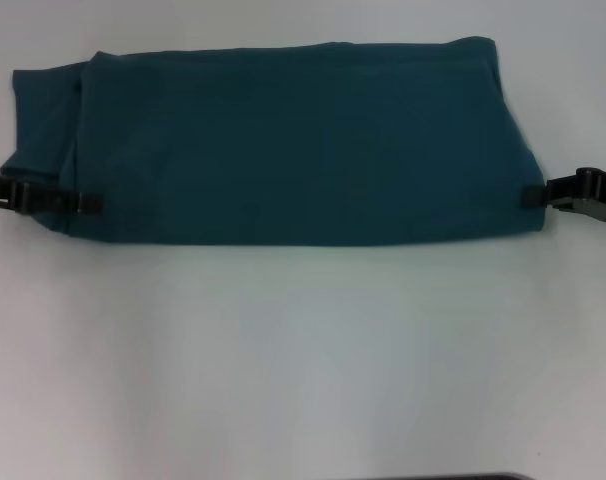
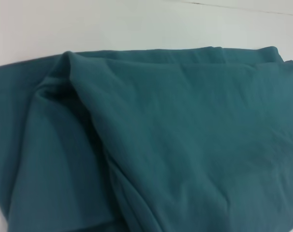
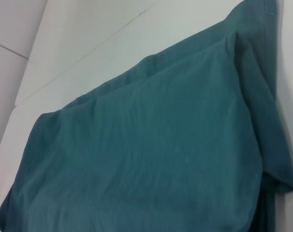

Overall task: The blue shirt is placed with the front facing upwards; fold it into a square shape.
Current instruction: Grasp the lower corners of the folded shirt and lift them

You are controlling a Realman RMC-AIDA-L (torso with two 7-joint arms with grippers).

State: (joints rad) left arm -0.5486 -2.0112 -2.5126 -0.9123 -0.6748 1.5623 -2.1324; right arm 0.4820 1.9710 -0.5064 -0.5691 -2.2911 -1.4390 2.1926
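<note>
Shirt folded into a wide band on the white table (image 1: 303,370).
I saw the blue shirt (image 1: 293,145) pinched at its ends by the left gripper (image 1: 88,203) and the right gripper (image 1: 535,196), both clamped on cloth.

Plain white table (image 1: 303,360), a thin seam line across its far part.

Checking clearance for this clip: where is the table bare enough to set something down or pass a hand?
The widest bare patch of table runs from the blue shirt's near folded edge toward the robot. A thinner bare strip lies beyond its far edge. The shirt's two ends are crowded: the left gripper reaches onto its left end, and the right gripper onto its right end.
</note>
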